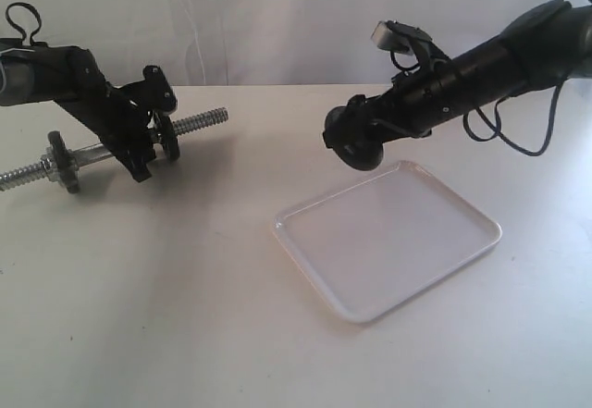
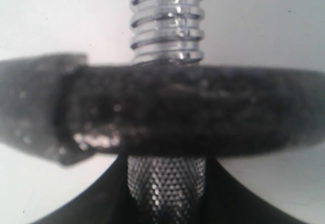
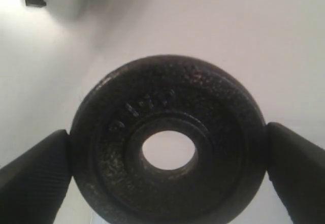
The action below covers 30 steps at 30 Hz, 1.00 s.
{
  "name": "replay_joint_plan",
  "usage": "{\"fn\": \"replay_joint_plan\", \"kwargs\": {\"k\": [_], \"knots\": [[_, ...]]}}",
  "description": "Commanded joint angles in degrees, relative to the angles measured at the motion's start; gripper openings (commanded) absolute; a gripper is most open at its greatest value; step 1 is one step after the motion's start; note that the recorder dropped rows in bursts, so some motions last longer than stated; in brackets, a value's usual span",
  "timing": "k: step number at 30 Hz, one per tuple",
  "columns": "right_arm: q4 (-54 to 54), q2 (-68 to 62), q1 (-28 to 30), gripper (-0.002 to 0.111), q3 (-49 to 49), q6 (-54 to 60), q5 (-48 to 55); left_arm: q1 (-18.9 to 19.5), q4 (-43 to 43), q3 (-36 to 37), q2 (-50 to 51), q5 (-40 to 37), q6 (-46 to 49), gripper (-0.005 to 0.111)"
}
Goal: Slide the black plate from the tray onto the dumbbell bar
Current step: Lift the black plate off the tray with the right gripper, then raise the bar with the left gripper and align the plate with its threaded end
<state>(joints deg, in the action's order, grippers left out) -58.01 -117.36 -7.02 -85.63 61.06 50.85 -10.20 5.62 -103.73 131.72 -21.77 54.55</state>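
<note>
My right gripper (image 1: pixel 351 140) is shut on the black plate (image 1: pixel 363 156) and holds it in the air beyond the tray's far-left edge. In the right wrist view the plate (image 3: pixel 167 142) faces the camera with its centre hole open, and both fingers (image 3: pixel 35 176) press on its rim. The white tray (image 1: pixel 388 241) lies on the table with nothing in it. At the left, my left gripper (image 1: pixel 143 156) is shut on the dumbbell bar (image 1: pixel 199 121) and holds it tilted above the table. The bar's threaded end (image 2: pixel 167 21) sticks out past a fitted black disc (image 2: pixel 177 107); its knurled shaft (image 2: pixel 166 188) sits between the jaws.
A second black disc with a collar (image 1: pixel 63 163) sits on the bar's other end, near the left edge of the exterior view. The white table (image 1: pixel 185 297) spreads between the bar's free threaded end and the held plate.
</note>
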Motion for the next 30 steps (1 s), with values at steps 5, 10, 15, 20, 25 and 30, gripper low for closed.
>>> {"fn": "replay_joint_plan", "kwargs": {"k": [5,10,15,20,25,30], "knots": [[-6.66,-8.71,0.31,0.000,-14.31,0.66,4.61,-0.32,4.21,0.35,1.20,-0.56,1.61,0.000],[-6.89,-13.92,0.31,0.000,-21.37,0.27,8.21,-0.32,9.70,0.35,1.20,-3.01,10.35,0.000],[-8.56,-17.42,0.31,0.000,-24.60,0.42,9.92,-0.32,20.31,0.35,1.20,-5.46,22.01,0.000],[-11.28,-19.98,0.31,0.000,-26.44,1.60,11.50,-0.32,30.58,0.35,1.20,-9.05,32.41,0.000],[-13.05,-22.08,0.31,0.000,-27.98,1.84,13.16,-0.32,33.44,0.35,1.20,-13.02,37.28,0.000],[-14.97,-23.20,0.31,0.000,-28.59,2.08,13.31,-0.32,33.31,0.35,1.20,-13.75,37.40,0.000]]}}
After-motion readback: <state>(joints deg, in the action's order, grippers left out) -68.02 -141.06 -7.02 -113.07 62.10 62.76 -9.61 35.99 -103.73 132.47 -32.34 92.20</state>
